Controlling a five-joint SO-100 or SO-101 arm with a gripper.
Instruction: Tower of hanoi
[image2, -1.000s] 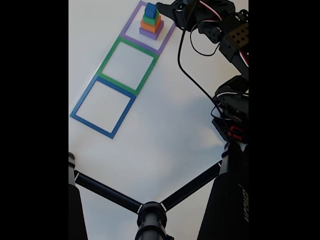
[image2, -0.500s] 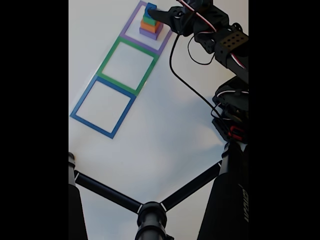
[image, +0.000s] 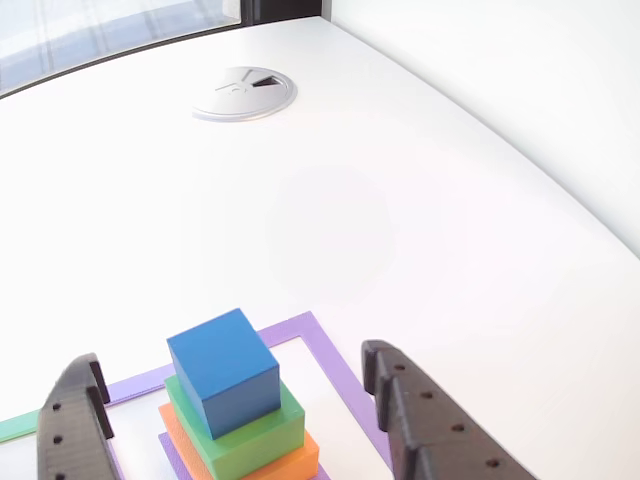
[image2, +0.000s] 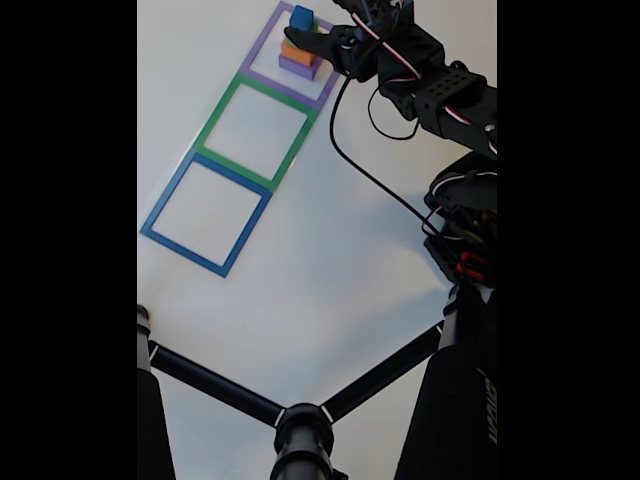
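Straddling the stack in the other view, the gripper (image: 235, 420) has its two dark fingers spread wide, one (image: 72, 425) at the left edge and one (image: 425, 425) to the right, neither touching a block; both are cut off by the bottom edge. Between them the blue cube (image: 222, 368) sits on the green block (image: 245, 428), which sits on the orange block (image: 295, 462); a sliver of purple block shows at the lower left of the stack, mostly cropped. The purple frame (image: 335, 372) borders the stack, its near side out of the picture. A grey round cap (image: 244, 93) lies far off on the white table (image: 420, 200). From the fixed view, the arm (image2: 430, 85) reaches to the purple frame (image2: 258, 50) at the top; the gripper (image2: 322, 40) hides the green block and part of the stack, leaving the blue cube (image2: 302, 16), orange block (image2: 293, 51) and purple block (image2: 297, 66) partly seen. The green frame (image2: 215, 125) and blue frame (image2: 165, 200) lie below it. A dark stand (image2: 300, 420) blocks the foreground.
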